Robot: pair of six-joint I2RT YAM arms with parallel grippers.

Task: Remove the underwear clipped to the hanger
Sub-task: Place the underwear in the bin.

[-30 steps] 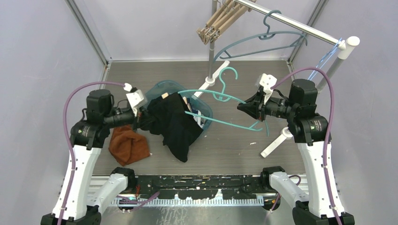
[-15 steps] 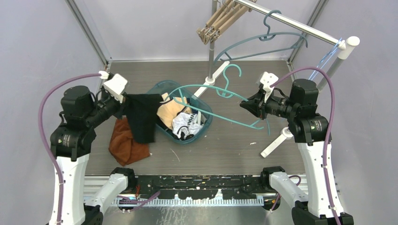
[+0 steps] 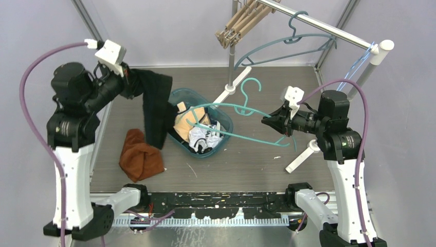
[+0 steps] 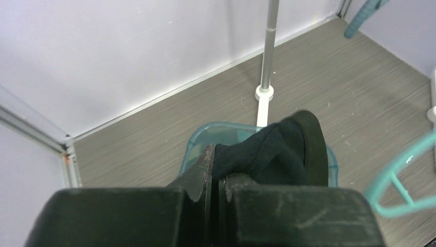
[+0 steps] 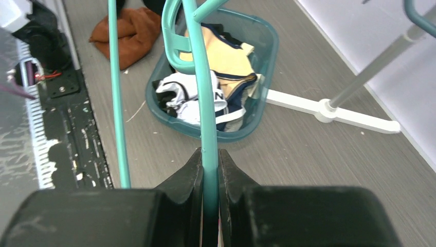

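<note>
Cloth (image 3: 141,160), rust-brown, crumpled on table below left gripper (image 3: 129,85). Teal basin (image 3: 207,154) sits low between the two claws, ahead of right gripper (image 3: 266,122). It holds a tan garment (image 3: 184,123) and a white printed garment (image 3: 203,138). Right jaws pinched tight on wire of teal hanger (image 3: 241,136). Left jaws closed fully on black underwear (image 3: 154,110), clear of hanger. Fabric hangs limp from the fingertips, lower edge at basin's left rim. Clothes rail (image 3: 329,28) beyond.
</note>
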